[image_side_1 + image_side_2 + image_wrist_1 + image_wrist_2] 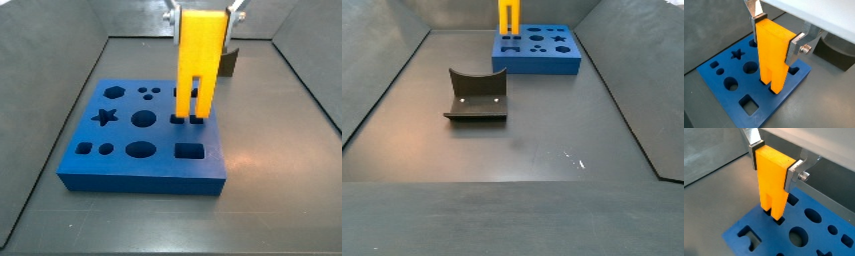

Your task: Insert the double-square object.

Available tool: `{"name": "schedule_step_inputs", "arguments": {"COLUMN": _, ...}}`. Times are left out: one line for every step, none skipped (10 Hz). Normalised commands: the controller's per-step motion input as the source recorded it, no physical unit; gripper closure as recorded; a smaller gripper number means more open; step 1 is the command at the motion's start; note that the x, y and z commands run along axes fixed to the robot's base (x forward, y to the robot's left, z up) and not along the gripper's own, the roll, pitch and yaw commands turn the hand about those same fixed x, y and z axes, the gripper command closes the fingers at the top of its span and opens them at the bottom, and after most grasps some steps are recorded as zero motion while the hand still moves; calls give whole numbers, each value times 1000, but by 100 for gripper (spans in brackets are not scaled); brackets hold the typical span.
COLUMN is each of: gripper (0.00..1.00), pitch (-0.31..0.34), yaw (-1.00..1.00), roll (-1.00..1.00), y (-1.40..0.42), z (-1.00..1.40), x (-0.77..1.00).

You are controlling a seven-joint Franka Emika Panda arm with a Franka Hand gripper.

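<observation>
The double-square object (774, 55) is a tall bright yellow forked block, held upright; it also shows in a wrist view (772, 180) and in both side views (201, 60) (508, 16). My gripper (777, 34) is shut on its top end, silver fingers (794, 174) pressed to both narrow sides. The gripper also shows in a side view (203, 12). The two prongs stand at or just inside a pair of square holes in the blue board (120, 155), near its edge; how deep they sit I cannot tell. The board also shows in other views (724, 95) (761, 235) (556, 62).
The blue board has several other cut-outs: a star (106, 118), round holes (140, 150) and square holes (191, 152). The dark fixture (476, 97) stands on the grey floor in front of the board. Grey walls (382, 80) ring the floor.
</observation>
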Motion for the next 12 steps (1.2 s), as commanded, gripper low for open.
{"name": "schedule_step_inputs", "arguments": {"gripper": 100, "pitch": -94, "yaw": 0, "roll": 0, "y": -57, "z": -137, "x": 0}}
{"name": "schedule_step_inputs", "arguments": {"gripper": 100, "pitch": 0, "yaw": 0, "roll": 70, "y": 0, "z": -97, "x": 0}}
{"name": "schedule_step_inputs", "arguments": {"gripper": 100, "pitch": 17, "yaw": -6, "roll": 87, "y": 0, "z": -49, "x": 0}}
{"name": "schedule_step_inputs", "arguments": {"gripper": 100, "pitch": 16, "yaw": -40, "roll": 83, "y": 0, "z": -57, "x": 0}}
{"name": "schedule_step_inputs", "arguments": {"gripper": 100, "pitch": 0, "yaw": -9, "roll": 64, "y": 0, "z": -77, "x": 0}}
{"name": "schedule_step_inputs", "arguments": {"gripper": 100, "pitch": 0, "yaw": -3, "roll": 59, "y": 0, "z": -77, "x": 0}}
{"name": "schedule_step_inputs", "arguments": {"gripper": 100, "pitch": 0, "yaw": 0, "roll": 77, "y": 0, "z": -91, "x": 23}}
{"name": "schedule_step_inputs", "arguments": {"gripper": 100, "pitch": 1, "yaw": 0, "roll": 93, "y": 14, "z": -91, "x": 23}}
{"name": "schedule_step_inputs", "arguments": {"gripper": 100, "pitch": 0, "yaw": 0, "roll": 76, "y": 0, "z": -149, "x": 0}}
{"name": "schedule_step_inputs", "arguments": {"gripper": 100, "pitch": 0, "yaw": 0, "roll": 74, "y": 0, "z": -171, "x": 0}}
{"name": "schedule_step_inputs", "arguments": {"gripper": 100, "pitch": 0, "yaw": 0, "roll": 81, "y": 0, "z": -206, "x": -26}}
{"name": "schedule_step_inputs", "arguments": {"gripper": 100, "pitch": -7, "yaw": 0, "roll": 93, "y": 0, "z": -251, "x": -57}}
